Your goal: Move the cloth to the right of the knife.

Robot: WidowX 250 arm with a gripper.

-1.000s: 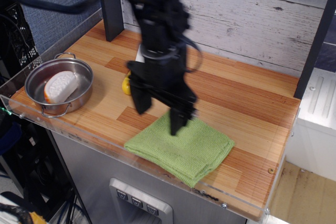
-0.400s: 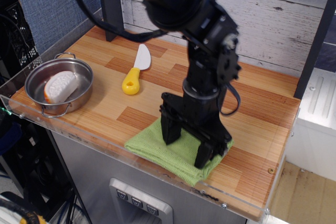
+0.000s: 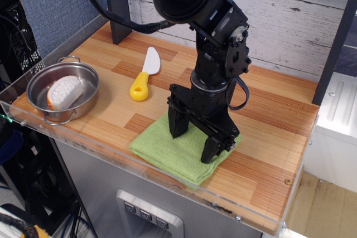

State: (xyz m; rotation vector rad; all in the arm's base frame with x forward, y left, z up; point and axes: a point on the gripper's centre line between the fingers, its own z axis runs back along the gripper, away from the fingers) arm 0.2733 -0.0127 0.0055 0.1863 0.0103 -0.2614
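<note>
Gripper (image 3: 194, 141) with fingers (image 3: 178, 123) spread wide, tips pressing on the green cloth (image 3: 167, 147), right of the knife (image 3: 144, 74) on the desk (image 3: 268, 132).

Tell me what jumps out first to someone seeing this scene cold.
The big black gripper dominates mid-counter, jaws spread, fingertips down on the light-green cloth at the front edge. Behind-left of it lies the knife, yellow handle toward the front. At far left a steel pot holds a white-and-orange piece.
</note>
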